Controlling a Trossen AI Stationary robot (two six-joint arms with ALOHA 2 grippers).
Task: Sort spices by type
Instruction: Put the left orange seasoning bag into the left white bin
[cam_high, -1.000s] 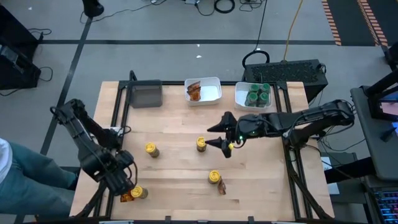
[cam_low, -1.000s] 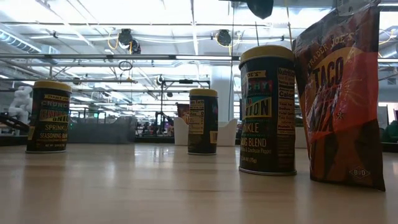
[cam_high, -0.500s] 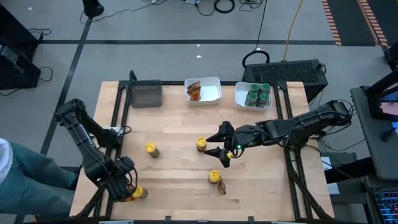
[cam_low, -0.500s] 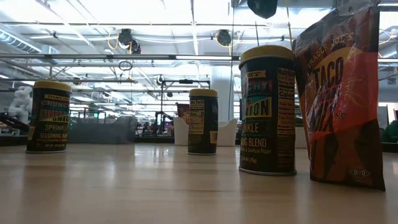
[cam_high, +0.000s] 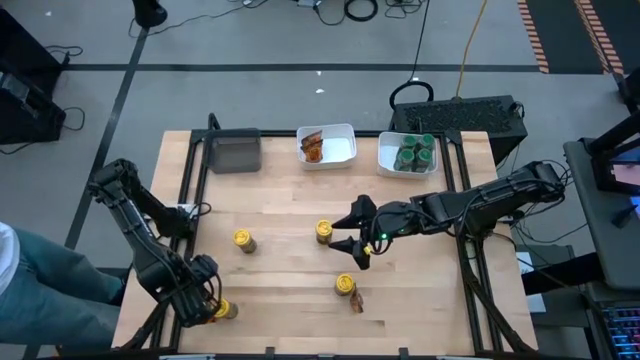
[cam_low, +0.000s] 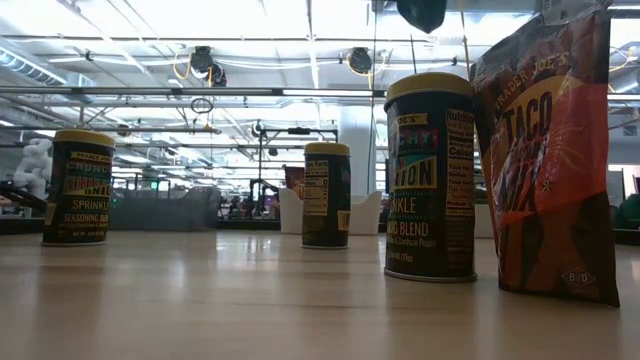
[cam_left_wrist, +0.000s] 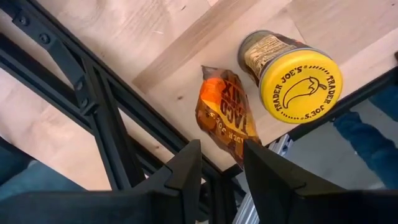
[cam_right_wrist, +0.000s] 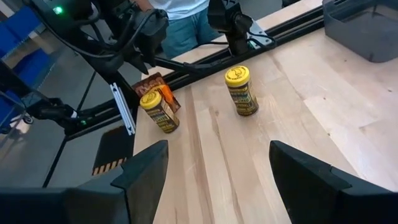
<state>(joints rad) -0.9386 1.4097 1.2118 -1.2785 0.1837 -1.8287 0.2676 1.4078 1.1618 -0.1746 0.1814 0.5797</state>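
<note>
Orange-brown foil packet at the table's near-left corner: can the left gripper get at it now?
Probably yes. The left gripper hangs right over the orange-brown foil packet, fingers parted around its end. The yellow-lidded round jar stands close beside it but doesn't block the way.

The wooden tabletop (cam_high: 290, 200) carries four yellow-lidded jars (cam_high: 244, 240), two foil packets (cam_high: 357, 301), a grey tray (cam_high: 234, 152) and two white trays (cam_high: 335, 146).

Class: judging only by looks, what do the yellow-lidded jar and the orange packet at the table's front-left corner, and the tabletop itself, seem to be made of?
Round yellow-lidded spice jar: lid looks like smooth moulded plastic with a printed black chilli; body carries a dark glossy label, so plastic or glass is unclear.
Flat orange-brown packet: crinkled and shiny, probably foil or plastic film.
Pale tabletop: visible plank seams and grain suggest light, matte wood.
</note>
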